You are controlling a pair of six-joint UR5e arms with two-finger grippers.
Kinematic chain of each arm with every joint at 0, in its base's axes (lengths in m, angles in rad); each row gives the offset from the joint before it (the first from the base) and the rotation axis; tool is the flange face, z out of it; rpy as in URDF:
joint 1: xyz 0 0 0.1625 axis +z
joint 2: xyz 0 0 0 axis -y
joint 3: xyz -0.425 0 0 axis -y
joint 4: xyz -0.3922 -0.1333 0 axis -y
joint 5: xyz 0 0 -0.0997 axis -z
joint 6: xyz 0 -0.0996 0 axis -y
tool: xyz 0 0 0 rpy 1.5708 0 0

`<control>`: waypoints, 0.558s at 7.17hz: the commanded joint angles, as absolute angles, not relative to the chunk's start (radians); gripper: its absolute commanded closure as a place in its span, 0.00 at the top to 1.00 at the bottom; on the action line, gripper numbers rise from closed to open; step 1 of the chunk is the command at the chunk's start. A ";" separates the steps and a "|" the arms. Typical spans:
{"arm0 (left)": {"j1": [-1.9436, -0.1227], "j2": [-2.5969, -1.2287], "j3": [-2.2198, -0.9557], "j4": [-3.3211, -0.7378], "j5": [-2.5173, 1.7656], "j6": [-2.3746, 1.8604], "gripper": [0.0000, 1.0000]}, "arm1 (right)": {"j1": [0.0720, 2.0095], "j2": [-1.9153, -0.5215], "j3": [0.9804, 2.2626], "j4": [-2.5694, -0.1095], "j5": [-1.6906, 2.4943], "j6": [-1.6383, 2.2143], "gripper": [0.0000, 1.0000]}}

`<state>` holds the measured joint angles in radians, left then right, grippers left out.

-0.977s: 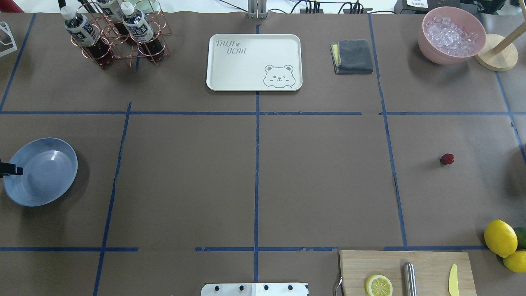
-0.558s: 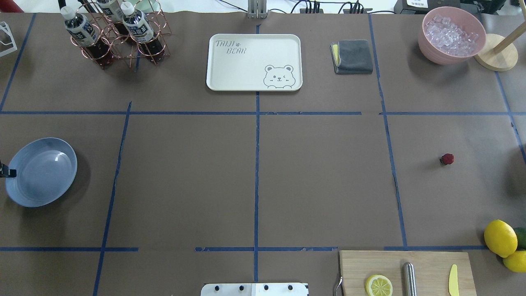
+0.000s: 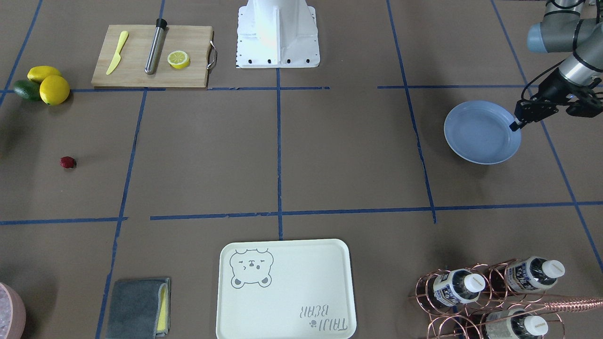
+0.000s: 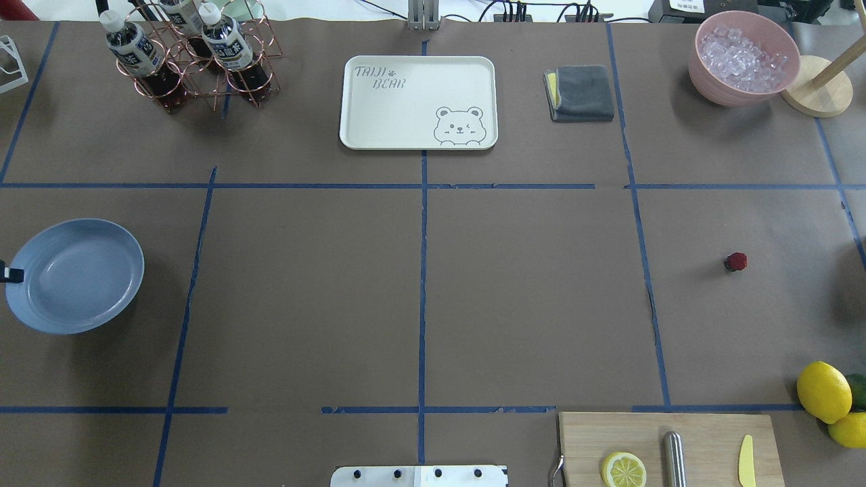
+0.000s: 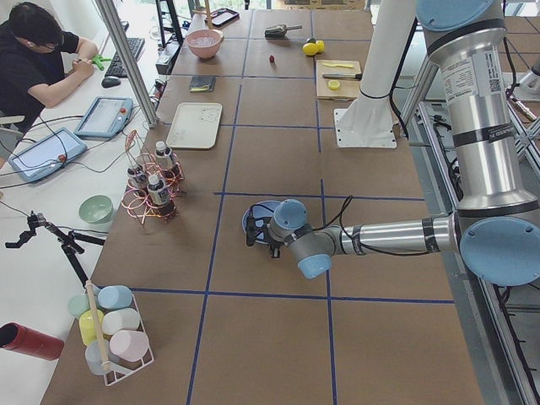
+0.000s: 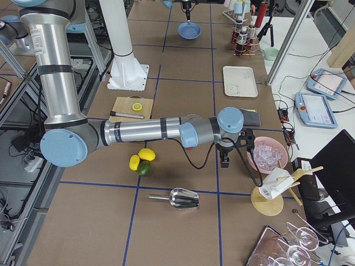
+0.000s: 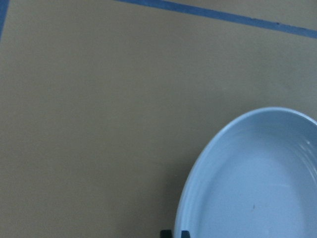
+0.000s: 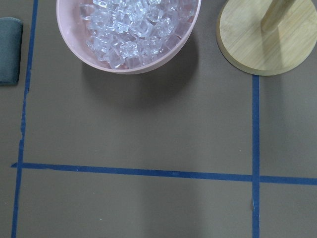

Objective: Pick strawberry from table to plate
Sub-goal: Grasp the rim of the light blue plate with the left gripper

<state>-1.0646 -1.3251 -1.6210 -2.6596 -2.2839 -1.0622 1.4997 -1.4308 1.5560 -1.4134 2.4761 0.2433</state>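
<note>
The strawberry (image 4: 736, 261) is a tiny dark-red berry lying alone on the brown-paper table (image 4: 528, 297), on its right side; it also shows as the strawberry (image 3: 68, 162) at the left of the front-facing view. The light blue plate (image 4: 74, 277) is at the far left edge and holds nothing. My left gripper (image 3: 517, 125) is shut on the plate's outer rim, and its fingertips (image 7: 174, 233) show at the rim in the left wrist view. My right gripper (image 6: 224, 162) hangs beside the pink ice bowl, far from the plate; it is open.
A cream bear tray (image 4: 419, 101), a grey cloth (image 4: 580, 93) and a copper bottle rack (image 4: 196, 61) line the far side. The pink ice bowl (image 4: 744, 57) and a wooden stand (image 4: 815, 84) are far right. A cutting board (image 4: 670, 439) and lemons (image 4: 824, 391) are near right.
The plate has shifted slightly right and away and looks larger and flatter, held at its rim by my left gripper. The strawberry has not moved.
</note>
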 commanded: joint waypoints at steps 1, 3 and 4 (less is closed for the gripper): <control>-1.149 -1.415 -1.788 -2.408 -2.361 -1.074 0.00 | 1.462 -1.425 1.562 -1.375 2.474 0.315 1.00; -1.109 -1.562 -1.796 -2.335 -2.238 -1.204 0.00 | 1.378 -1.425 1.563 -1.251 2.467 0.488 1.00; -1.039 -1.616 -1.799 -2.335 -2.220 -1.330 0.00 | 1.329 -1.421 1.565 -1.205 2.464 0.579 1.00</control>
